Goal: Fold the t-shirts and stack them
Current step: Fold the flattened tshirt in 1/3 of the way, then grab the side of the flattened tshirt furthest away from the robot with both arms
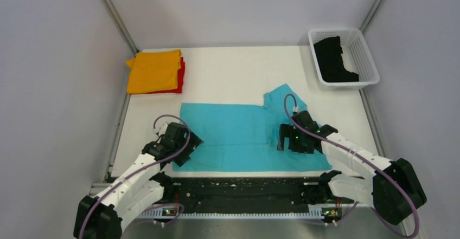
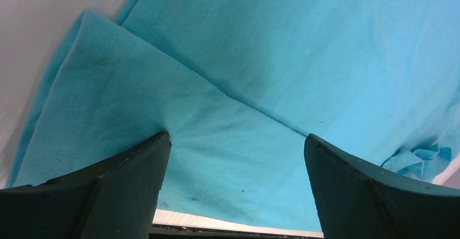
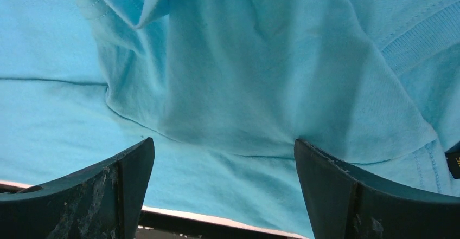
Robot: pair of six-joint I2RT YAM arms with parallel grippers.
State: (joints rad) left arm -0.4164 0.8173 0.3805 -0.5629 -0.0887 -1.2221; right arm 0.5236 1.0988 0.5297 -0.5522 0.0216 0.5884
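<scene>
Top external shows four t-shirts: turquoise (image 1: 233, 136), orange (image 1: 153, 72), red (image 1: 181, 72), black (image 1: 333, 60); left hand (image 1: 191, 151) and right hand (image 1: 283, 137) gape wide.

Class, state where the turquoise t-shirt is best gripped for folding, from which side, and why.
Probably its far long edge, one corner each, approached from the arms' side: the turquoise t-shirt lies mostly flat with the near side already folded over. The left pincer and right pincer hang open over it.
</scene>
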